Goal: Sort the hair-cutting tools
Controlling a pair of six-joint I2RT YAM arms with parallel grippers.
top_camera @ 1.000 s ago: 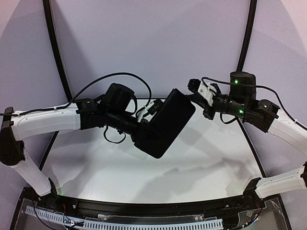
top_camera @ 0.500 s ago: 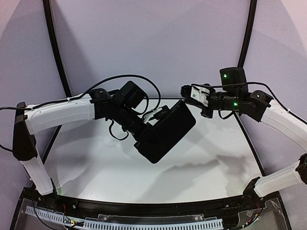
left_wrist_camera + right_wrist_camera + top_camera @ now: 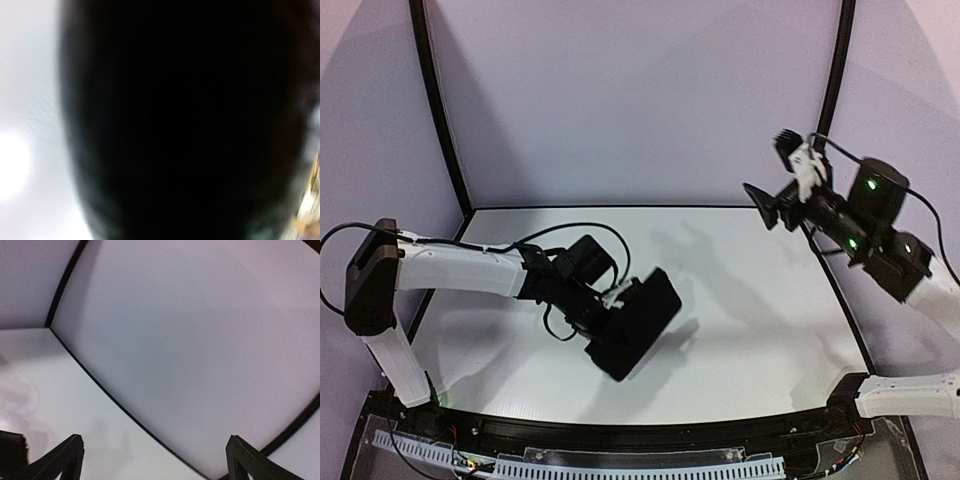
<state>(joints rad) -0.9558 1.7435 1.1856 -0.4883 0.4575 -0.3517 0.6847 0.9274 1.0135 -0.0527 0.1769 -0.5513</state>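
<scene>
The hair-cutting tools are out of view in every frame. My left gripper (image 3: 616, 296) is shut on one end of a flat black zip case (image 3: 638, 322), which hangs tilted low over the white table (image 3: 760, 330), left of its middle. In the left wrist view the case (image 3: 170, 120) fills almost the whole picture as a dark blur and hides the fingers. My right gripper (image 3: 776, 176) is open and empty, raised high at the back right. In the right wrist view the right gripper (image 3: 154, 442) faces the back wall, its fingertips (image 3: 75, 442) wide apart.
Pale curved walls (image 3: 640, 100) enclose the table on three sides, with black frame posts (image 3: 437, 110) at the back corners. A black rail (image 3: 620, 435) runs along the near edge in front of the arm bases.
My left arm has lowered the case towards the table and drawn it nearer. My right gripper has let go of the case's far corner, opened wide and swung up and right.
</scene>
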